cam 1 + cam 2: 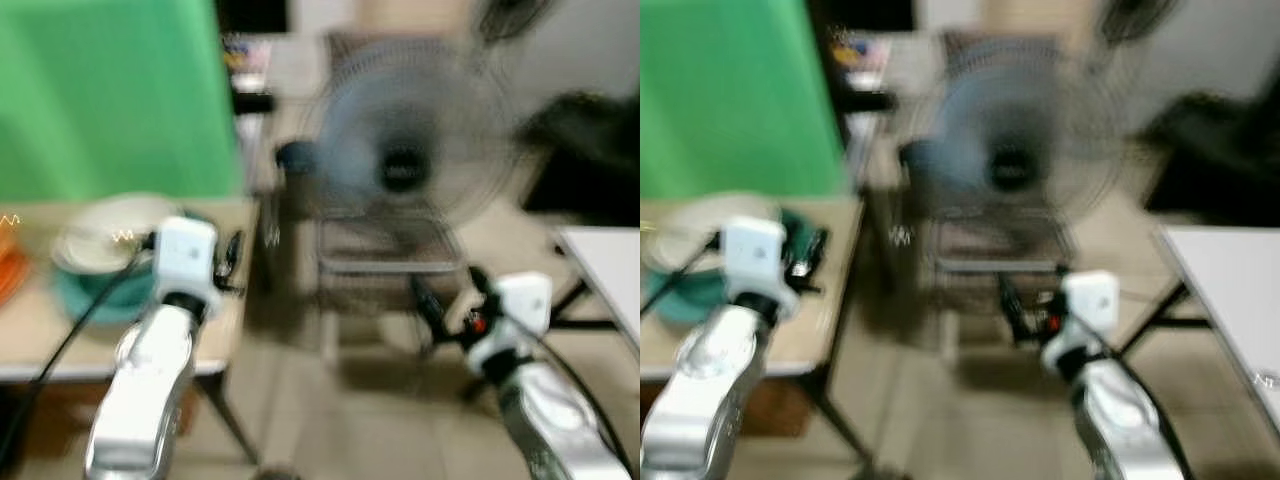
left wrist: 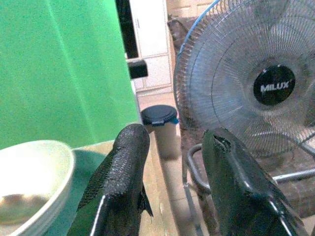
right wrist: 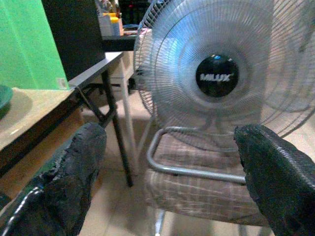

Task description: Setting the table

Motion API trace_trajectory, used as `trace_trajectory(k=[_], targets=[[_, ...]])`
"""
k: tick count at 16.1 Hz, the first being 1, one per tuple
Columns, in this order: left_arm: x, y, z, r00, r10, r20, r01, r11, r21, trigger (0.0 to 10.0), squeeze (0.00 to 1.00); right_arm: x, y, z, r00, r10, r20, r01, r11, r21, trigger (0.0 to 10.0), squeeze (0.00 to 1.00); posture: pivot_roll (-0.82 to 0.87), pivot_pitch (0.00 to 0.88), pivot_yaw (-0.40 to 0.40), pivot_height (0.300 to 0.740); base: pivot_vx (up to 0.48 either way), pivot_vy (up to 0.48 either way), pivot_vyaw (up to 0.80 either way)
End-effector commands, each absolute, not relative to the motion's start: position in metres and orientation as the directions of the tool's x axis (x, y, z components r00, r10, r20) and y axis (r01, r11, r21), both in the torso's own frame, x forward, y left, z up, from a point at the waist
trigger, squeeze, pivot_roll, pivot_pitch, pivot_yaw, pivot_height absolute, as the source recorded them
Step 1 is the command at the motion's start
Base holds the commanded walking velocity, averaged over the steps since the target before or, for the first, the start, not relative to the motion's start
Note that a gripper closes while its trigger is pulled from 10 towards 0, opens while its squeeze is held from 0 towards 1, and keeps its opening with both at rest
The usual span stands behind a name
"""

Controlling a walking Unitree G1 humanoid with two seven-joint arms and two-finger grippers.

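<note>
Both silver arms reach forward in a blurred head view. The left gripper [image 1: 232, 262] hangs over the right end of a tan table [image 1: 30, 320], its two black fingers [image 2: 120, 172] set narrowly apart with nothing between them. The right gripper [image 1: 440, 305] is held out over open floor [image 1: 350, 420], low in front of a chair, its fingers [image 3: 74, 172] spread wide and empty.

On the tan table at near left, a white bowl [image 1: 105, 235] rests on a teal plate [image 1: 95, 290], just left of the left gripper and not touching it. Something orange [image 1: 10, 265] lies at the table's left edge, too blurred to identify. A second, white table [image 1: 605, 265] juts in at near right, well apart from the bowl.

At centre, beyond the grippers, a chair [image 3: 197, 182] with a metal tube frame and a plaid seat carries a large fan [image 3: 216, 73] with a wire grille and a black hub marked MILUX.

Behind the tan table stands a green screen [image 1: 110, 95]. Between the screen and the fan, a small dark-lidded bin [image 2: 160, 118] sits on the floor. A black table [image 3: 98, 66] stands right of the screen, with small items on a surface beyond it, too blurred to tell. Farther back are white cabinet doors [image 2: 150, 44], and a dark shape [image 1: 585, 150] fills the far right.
</note>
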State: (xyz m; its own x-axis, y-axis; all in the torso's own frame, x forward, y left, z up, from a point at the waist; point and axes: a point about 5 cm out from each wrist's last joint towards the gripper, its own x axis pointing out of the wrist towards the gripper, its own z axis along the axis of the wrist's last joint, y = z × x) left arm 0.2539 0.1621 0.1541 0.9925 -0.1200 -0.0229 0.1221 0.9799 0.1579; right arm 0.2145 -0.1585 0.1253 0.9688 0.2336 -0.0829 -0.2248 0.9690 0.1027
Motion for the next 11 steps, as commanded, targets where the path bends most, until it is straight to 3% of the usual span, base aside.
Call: trace_trajectory(k=[1, 11], targets=[[0.259, 0.165, 0.157, 0.993, -0.113, -0.018, 0.115, 0.978, 0.172, 10.0, 0.0, 0.215, -0.157, 0.125, 0.967, 0.239, -0.083, -0.227, 0.965, 0.134, 10.0, 0.0, 0.08, 0.0, -0.011, 0.74, 0.0, 0.405, 0.0], [0.265, 0.176, 0.164, 0.994, -0.106, -0.016, 0.107, 0.971, 0.212, 10.0, 0.0, 0.22, -0.152, 0.127, 0.966, 0.247, -0.073, -0.232, 0.958, 0.171, 10.0, 0.0, 0.09, 0.0, -0.004, 0.74, 0.0, 0.409, 0.0]])
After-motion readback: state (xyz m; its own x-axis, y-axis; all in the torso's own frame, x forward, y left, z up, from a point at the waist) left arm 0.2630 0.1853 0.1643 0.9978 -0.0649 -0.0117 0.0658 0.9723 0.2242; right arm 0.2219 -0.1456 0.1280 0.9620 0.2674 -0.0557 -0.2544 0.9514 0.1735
